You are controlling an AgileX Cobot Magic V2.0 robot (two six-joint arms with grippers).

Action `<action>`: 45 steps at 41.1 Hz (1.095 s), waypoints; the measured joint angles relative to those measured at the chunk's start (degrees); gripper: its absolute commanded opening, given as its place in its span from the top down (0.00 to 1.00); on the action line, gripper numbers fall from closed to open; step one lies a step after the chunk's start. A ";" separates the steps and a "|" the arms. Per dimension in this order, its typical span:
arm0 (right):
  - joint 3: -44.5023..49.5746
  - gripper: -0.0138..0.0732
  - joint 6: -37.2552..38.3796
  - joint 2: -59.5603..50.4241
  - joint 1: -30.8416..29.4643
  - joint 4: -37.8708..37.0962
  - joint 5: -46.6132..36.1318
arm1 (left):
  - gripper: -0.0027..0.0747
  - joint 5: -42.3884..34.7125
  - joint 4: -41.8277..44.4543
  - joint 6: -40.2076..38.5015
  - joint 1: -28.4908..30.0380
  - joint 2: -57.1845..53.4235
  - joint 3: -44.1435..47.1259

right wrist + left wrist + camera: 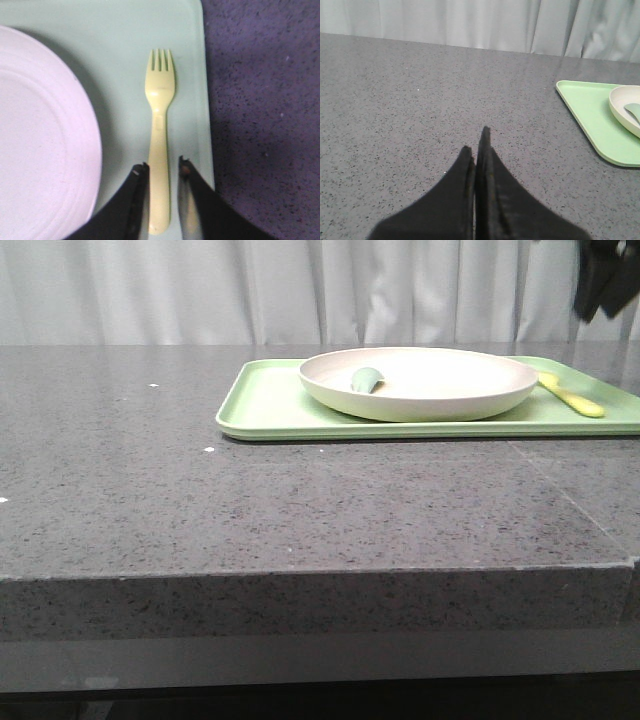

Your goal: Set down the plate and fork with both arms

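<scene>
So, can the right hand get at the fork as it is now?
Probably yes. The right hand is partly open and closing, in the air above the fork on the tray; nothing covers it.

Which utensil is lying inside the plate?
The small grey-green utensil lies in the plate; the yellow fork lies beside it on the tray.

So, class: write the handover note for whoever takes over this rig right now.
Left gripper: shut, empty, over bare table, away from the tray.
Right gripper: partly open and closing, raised clear of the fork; not closed on it.
Plate sits on the green tray, a small grey-green utensil in it; fork lies on the tray beside the plate.
Done: plate and fork both placed on the tray.
Left: only moving the right arm clear.
</scene>
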 measured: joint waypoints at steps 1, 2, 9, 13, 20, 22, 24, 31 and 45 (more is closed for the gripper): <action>0.00 0.89 -0.27 -0.94 0.00 0.00 0.14 | 0.99 0.00 0.00 0.00 0.00 0.00 0.00; 0.00 0.93 -0.65 -1.61 0.00 0.00 0.27 | 0.99 0.00 0.00 0.00 0.00 0.00 0.00; 0.46 0.92 -1.80 -7.12 0.00 -0.10 1.32 | 0.99 0.00 0.00 0.00 0.00 0.00 0.00; 3.91 0.92 -2.83 -11.39 0.13 -0.09 1.28 | 0.99 0.00 0.00 0.00 0.00 0.00 0.00; 18.67 0.92 -4.83 -23.52 2.62 -0.23 -4.41 | 0.99 0.00 0.00 0.00 0.00 0.00 0.00; 22.97 0.92 -4.97 -27.40 3.17 -0.23 -6.69 | 0.99 0.00 0.00 0.00 0.00 0.00 0.00; 27.99 0.92 -5.07 -31.98 3.60 -0.23 -9.32 | 0.99 0.00 0.00 0.00 0.00 0.00 0.00; 45.16 0.92 -5.19 -46.10 3.69 -0.11 -17.70 | 0.99 0.00 0.00 0.00 0.00 0.00 0.00; 73.96 0.92 -5.30 -79.03 3.69 -0.11 -30.89 | 0.99 0.00 0.00 0.00 0.00 0.00 0.00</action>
